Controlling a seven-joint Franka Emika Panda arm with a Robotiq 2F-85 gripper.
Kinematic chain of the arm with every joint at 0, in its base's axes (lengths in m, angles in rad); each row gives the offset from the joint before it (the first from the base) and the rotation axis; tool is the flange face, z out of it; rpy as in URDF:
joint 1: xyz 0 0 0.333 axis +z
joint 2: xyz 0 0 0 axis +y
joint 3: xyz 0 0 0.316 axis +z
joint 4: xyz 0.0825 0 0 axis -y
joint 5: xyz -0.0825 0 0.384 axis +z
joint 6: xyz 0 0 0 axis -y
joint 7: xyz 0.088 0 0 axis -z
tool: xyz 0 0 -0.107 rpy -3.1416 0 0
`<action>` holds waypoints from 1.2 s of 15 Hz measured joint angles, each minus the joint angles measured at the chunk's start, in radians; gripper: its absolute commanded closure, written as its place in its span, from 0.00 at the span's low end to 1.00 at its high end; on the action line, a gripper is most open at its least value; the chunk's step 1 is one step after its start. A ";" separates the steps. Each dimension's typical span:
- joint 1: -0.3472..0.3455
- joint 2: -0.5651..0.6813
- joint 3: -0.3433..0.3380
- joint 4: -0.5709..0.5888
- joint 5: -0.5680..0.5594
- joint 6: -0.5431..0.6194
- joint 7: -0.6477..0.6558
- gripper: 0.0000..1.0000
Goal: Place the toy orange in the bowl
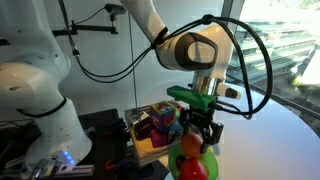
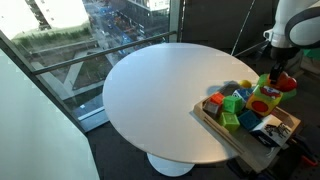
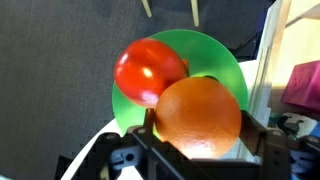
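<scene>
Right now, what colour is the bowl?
The bowl is bright lime green, clearest in the wrist view.

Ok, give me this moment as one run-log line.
end effector: shut on toy orange | toy orange: above green bowl, not released | green bowl: holds red round toy

table (image 2: 150, 90): round, white | on it: wooden tray (image 2: 212, 126) at edge

In the wrist view the orange (image 3: 197, 118) hides the bowl's (image 3: 218, 52) lower rim, and the bottom edge cuts the gripper (image 3: 197, 128). In an exterior view the bowl's (image 2: 266, 92) contents are plain to see.
</scene>
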 measured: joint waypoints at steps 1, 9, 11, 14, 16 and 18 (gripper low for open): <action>0.000 -0.002 0.000 -0.010 -0.002 0.010 -0.007 0.44; 0.000 -0.002 0.002 -0.042 -0.005 0.089 -0.011 0.16; 0.000 -0.002 0.004 -0.042 -0.005 0.100 -0.010 0.03; 0.004 -0.002 0.011 -0.042 -0.005 0.105 -0.007 0.00; 0.005 -0.002 0.017 -0.040 -0.005 0.106 -0.004 0.00; 0.007 -0.002 0.022 -0.039 -0.004 0.107 -0.002 0.00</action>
